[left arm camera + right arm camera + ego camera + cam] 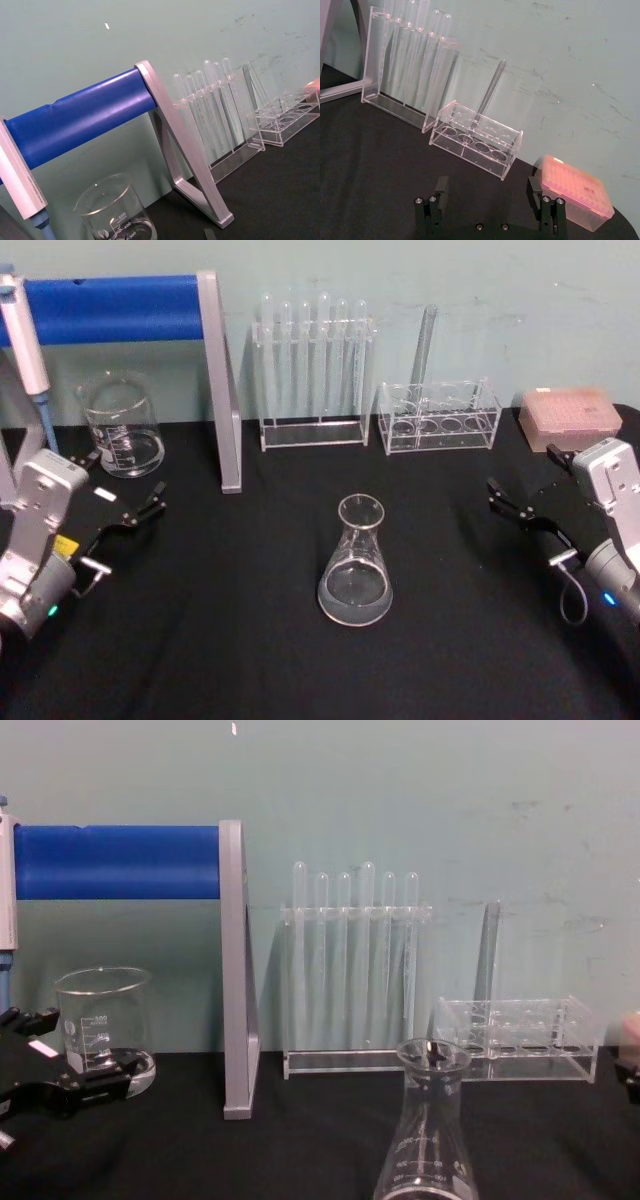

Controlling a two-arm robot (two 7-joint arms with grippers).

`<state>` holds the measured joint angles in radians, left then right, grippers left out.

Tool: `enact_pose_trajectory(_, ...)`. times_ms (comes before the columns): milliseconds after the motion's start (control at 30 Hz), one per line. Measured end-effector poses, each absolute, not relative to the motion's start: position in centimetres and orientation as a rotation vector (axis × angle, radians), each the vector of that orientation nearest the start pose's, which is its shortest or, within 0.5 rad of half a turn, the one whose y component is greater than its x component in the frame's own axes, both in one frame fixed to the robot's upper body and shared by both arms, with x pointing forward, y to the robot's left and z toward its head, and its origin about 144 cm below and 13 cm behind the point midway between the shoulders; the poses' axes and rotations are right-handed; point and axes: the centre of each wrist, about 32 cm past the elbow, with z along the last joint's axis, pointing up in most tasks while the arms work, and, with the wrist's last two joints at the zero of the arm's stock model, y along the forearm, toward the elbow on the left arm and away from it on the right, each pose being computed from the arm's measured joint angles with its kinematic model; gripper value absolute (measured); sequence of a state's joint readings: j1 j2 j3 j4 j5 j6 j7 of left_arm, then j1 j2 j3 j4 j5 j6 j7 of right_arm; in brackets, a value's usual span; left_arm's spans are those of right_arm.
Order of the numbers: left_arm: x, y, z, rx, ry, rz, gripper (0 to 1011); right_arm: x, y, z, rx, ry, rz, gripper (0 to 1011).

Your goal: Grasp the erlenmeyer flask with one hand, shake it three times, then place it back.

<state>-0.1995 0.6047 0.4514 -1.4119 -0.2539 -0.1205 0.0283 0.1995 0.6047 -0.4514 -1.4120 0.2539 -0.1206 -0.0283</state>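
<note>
The erlenmeyer flask (355,565) stands upright at the middle of the black desk (250,660), touching nothing. Its sloped, smooth glass is the main hazard: a pinch low on the cone would likely slide upward, and a nudge at the narrow neck could tip it. A loose hold could let it fly during shaking, and a wide swing backward could reach the tall test-tube rack (312,370) or the low rack (438,415) behind.

There is open room in front and to both sides. The right gripper (500,498) hovers well apart to the right, fingers (441,187) spread and empty. The left gripper (150,502) waits far left, fingers also parted, close to the beaker (122,425) and the blue-barred stand (218,380).
</note>
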Motion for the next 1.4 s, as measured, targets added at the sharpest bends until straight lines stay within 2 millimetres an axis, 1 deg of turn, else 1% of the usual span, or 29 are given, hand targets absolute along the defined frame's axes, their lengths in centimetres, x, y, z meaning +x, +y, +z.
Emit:
enact_pose_trajectory(600,48.9,31.0,114.0,0.305,-0.285,1.248,1001,48.9,-31.0,114.0,-0.304,-0.285,-1.248,1000)
enact_pose_trajectory(867,48.9,31.0,114.0,0.304,-0.285,1.248,1001,48.8,-31.4,114.1,-0.303,-0.303,-1.232,1000)
enact_pose_trajectory(1067,48.9,31.0,114.0,0.304,-0.285,1.248,1001,48.4,-31.9,114.7,-0.292,-0.290,-1.188,1000)
enact_pose_trajectory(1400,48.9,31.0,114.0,0.305,-0.285,1.248,1001,47.0,-33.0,116.8,-0.231,-0.196,-1.112,1000)
